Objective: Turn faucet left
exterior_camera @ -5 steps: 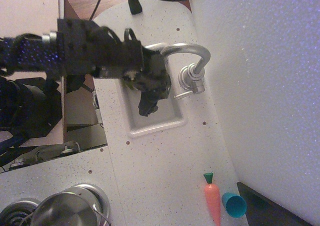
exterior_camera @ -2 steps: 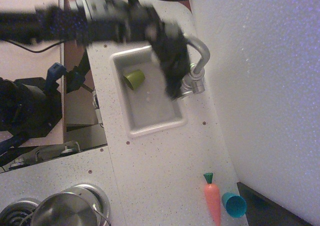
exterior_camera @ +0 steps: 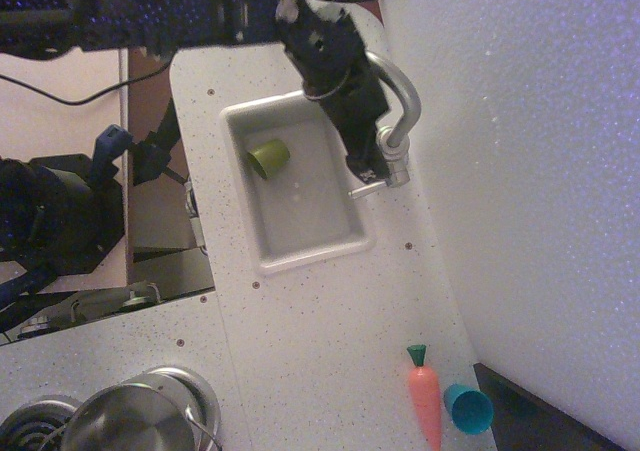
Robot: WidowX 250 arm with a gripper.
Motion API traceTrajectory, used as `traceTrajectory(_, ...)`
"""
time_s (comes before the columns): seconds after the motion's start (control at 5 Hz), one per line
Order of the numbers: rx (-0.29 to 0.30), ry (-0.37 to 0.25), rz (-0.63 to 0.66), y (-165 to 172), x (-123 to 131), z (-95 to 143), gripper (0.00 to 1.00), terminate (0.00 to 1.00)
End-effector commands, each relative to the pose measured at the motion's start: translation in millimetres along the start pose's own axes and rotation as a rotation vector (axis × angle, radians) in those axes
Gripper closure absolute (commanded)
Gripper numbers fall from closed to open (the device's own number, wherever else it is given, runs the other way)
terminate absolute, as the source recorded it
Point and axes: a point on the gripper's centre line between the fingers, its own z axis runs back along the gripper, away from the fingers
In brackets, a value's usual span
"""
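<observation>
One arm is reaching in from the upper left across the white counter [exterior_camera: 330, 311], and its black gripper [exterior_camera: 365, 161] is hanging right against the faucet [exterior_camera: 398, 111] at the back right corner of the sink [exterior_camera: 300, 256]. The faucet is standing between the sink and the white foam wall [exterior_camera: 530, 171], its arched spout curving up and over toward the basin, its thin lever sticking out at the base toward the sink edge. Whether the jaws are spread or pinched I cannot tell; the dark fingers are blending together from here and hiding part of the spout. Judging by looks, the faucet is a light, rigid toy piece with a smooth, somewhat slippery metal-look finish, pivoting on its round base. I am thinking the best hold is on the gooseneck arch, pushed sideways so the spout is swinging, rather than the flimsy lever. A green cup [exterior_camera: 268, 157] is lying in the sink; a carrot [exterior_camera: 425, 401] and teal cup [exterior_camera: 468, 408] are sitting close together.
</observation>
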Motion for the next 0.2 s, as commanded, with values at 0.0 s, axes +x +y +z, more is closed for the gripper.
traceTrajectory(0.0, -0.003, 0.004, -0.046, -14.4, 11.5, -5.0, 0.00, 1.00)
